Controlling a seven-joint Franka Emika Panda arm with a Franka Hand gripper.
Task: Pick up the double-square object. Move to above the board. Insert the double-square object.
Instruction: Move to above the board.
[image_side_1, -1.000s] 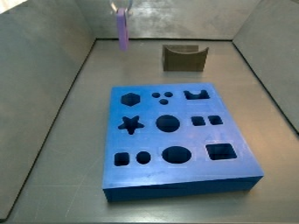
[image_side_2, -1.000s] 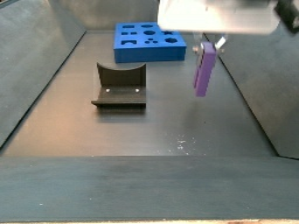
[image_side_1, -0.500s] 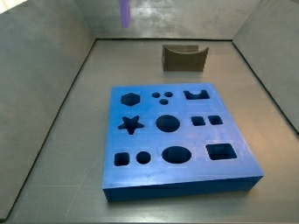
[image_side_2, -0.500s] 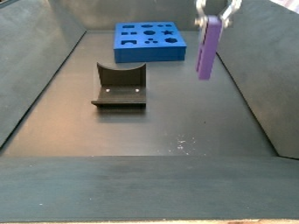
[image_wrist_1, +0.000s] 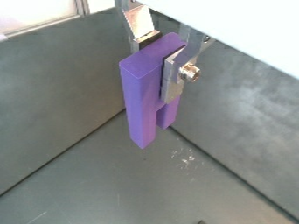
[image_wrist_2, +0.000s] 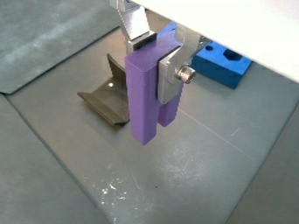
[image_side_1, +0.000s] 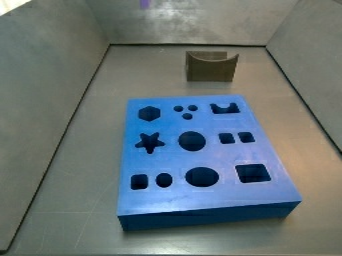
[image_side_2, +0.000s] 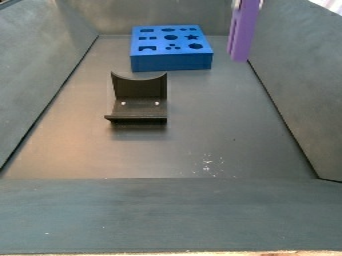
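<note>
the fingers (image_wrist_1: 166, 54) grip the purple block (image_wrist_1: 149, 90) upright; carry it level over the blue board (image_side_2: 170, 47) (well apart now) before lowering.

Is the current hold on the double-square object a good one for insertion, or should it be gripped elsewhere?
Good as is: the gripper clamps the double-square object at its upper end from above, jaws on opposite flat faces. It hangs upright, lower prongs free.

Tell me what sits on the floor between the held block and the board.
Bare floor, in a side view; the fixture stands off to one side. The tool holds the block high, short of the board.
</note>
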